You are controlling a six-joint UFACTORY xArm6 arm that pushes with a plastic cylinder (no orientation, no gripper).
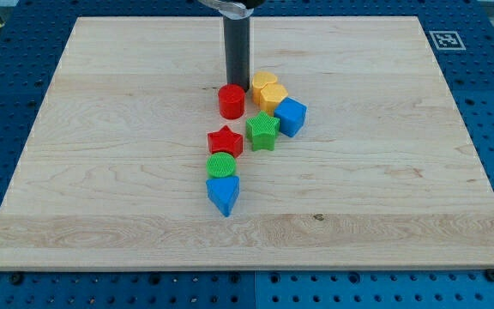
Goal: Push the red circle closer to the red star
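The red circle (231, 101) lies near the board's middle, just above the red star (225, 142) with a small gap between them. My tip (236, 87) touches the red circle's upper edge, on the side away from the star. The rod rises from there to the view's top.
Two yellow blocks (268, 91) sit right of the red circle, then a blue block (290, 116) and a green star (262, 131). A green circle (221, 165) and a blue triangular block (223, 194) lie below the red star. The wooden board (401, 172) lies on a blue perforated table.
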